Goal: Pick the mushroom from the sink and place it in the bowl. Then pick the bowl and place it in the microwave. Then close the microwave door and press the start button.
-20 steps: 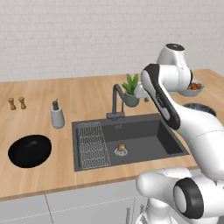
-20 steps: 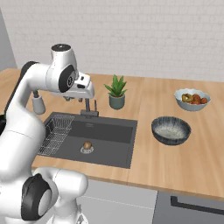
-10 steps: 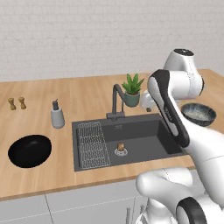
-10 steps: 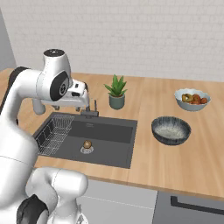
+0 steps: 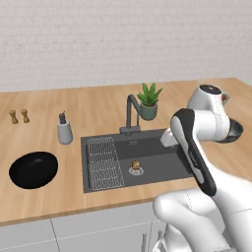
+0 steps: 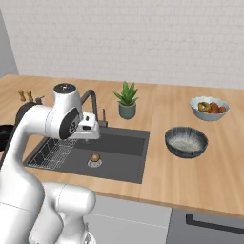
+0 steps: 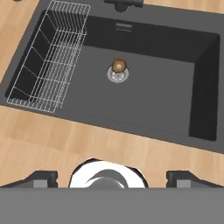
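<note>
The tiny tan-brown mushroom (image 5: pixel 136 164) (image 6: pixel 95 157) (image 7: pixel 118 65) sits on the round drain in the middle of the dark grey sink (image 5: pixel 165 165) (image 6: pixel 125 151) (image 7: pixel 153 92). My gripper (image 5: pixel 168 140) (image 6: pixel 88 132) (image 7: pixel 112 177) hangs above the sink, over its near side. It is open wide with nothing between its fingers, and well clear of the mushroom. The glossy black bowl (image 5: pixel 33 170) rests on the counter left of the sink. The microwave and its door are out of view.
A wire rack (image 5: pixel 104 160) (image 7: pixel 48 61) fills the sink's left part, with the dark faucet (image 5: pixel 130 115) (image 6: pixel 93 102) and a potted plant (image 5: pixel 148 103) (image 6: pixel 127 100) behind. A soap dispenser (image 5: pixel 64 130) and two shakers (image 5: pixel 19 116) stand left. A grey speckled bowl (image 6: pixel 186 141) and a bowl of orange food (image 6: pixel 209 107) stand right.
The arm has swung and its hand has come down from higher up to above the sink. The jaws have spread wider. The mushroom and the bowl have stayed put.
</note>
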